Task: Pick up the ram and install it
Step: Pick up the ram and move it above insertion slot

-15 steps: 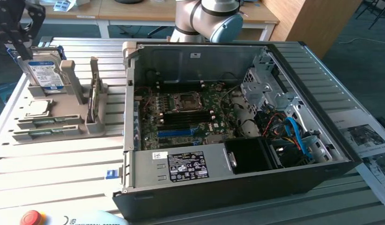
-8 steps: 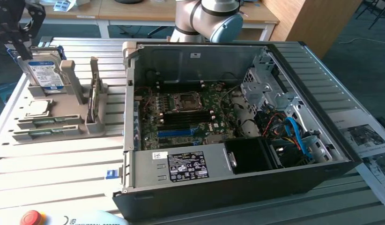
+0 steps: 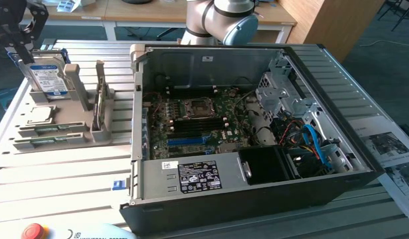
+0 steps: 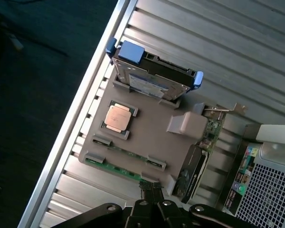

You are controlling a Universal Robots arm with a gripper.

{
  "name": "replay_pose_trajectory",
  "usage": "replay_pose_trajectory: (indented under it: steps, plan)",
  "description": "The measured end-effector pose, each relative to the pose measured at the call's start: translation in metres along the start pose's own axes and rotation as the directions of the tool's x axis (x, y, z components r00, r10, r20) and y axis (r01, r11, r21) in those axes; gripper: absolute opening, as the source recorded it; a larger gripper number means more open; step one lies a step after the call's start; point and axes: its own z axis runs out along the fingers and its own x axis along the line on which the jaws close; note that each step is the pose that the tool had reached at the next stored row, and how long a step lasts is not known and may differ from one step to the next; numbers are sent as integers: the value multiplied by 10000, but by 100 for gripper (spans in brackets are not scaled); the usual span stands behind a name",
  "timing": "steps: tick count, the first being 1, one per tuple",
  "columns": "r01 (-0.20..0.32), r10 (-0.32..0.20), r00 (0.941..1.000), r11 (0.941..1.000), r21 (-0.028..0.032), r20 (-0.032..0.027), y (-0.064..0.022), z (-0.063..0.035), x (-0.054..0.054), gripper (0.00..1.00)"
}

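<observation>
Right now I'm at the reaching stage, with nothing picked up yet. My tool (image 4: 151,192) hangs closed and empty above the grey holder (image 4: 147,137) on the worktop (image 3: 65,169). The ram (image 4: 116,168) lies in its slot at the holder's edge farthest from the hard drive (image 3: 49,77), well outside the computer case (image 3: 257,199). I judge a grasp needs the jaws spread first — and squared across that thin board.

free: we see open room over the ram (image 4: 114,167) lying below the gripper (image 4: 151,192) | obstacles: upright drive (image 4: 152,80) and upright card (image 4: 192,166) beside it; case (image 4: 270,190) farther off, past the card
</observation>
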Motion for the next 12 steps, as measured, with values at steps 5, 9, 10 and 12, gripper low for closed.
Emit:
replay_pose_trajectory:
  steps: [5, 9, 10, 12]
  plan:
    - [500, -500, 9987, 9987, -12, -23, -1, 0, 0, 11]
    - [883, -883, 9961, 9961, -22, -39, -1, 0, 0, 11]
    - [972, -972, 9953, 9953, -25, -43, -1, 0, 1, 11]
    - [1147, -1147, 9934, 9934, -29, -50, -1, 0, 1, 11]
